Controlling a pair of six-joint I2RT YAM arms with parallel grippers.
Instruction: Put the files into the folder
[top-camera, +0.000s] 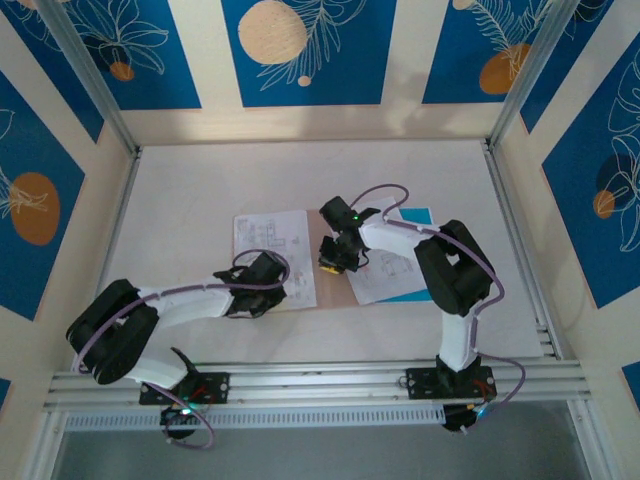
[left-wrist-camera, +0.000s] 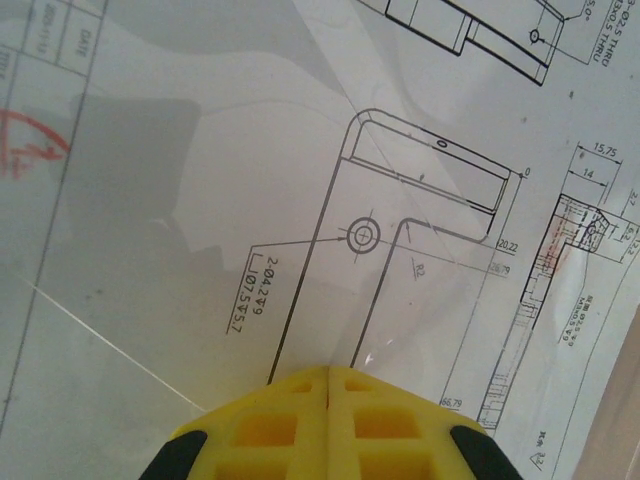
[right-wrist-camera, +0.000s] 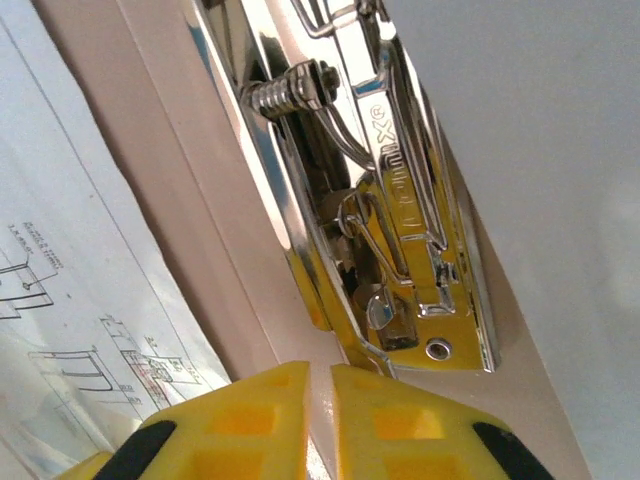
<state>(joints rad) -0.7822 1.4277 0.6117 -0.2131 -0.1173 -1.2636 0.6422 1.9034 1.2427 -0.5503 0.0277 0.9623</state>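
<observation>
We would press the closed left hand (left-wrist-camera: 327, 375) flat on the white sheet (top-camera: 262, 235), left of bench centre, while the right hand (right-wrist-camera: 320, 375), fingers a sliver apart (gripping or not, we cannot tell), lifts the chrome clip (right-wrist-camera: 370, 200) fully. The sheet's long axis runs near to far. The folder (top-camera: 332, 292) lies just to its right.
</observation>
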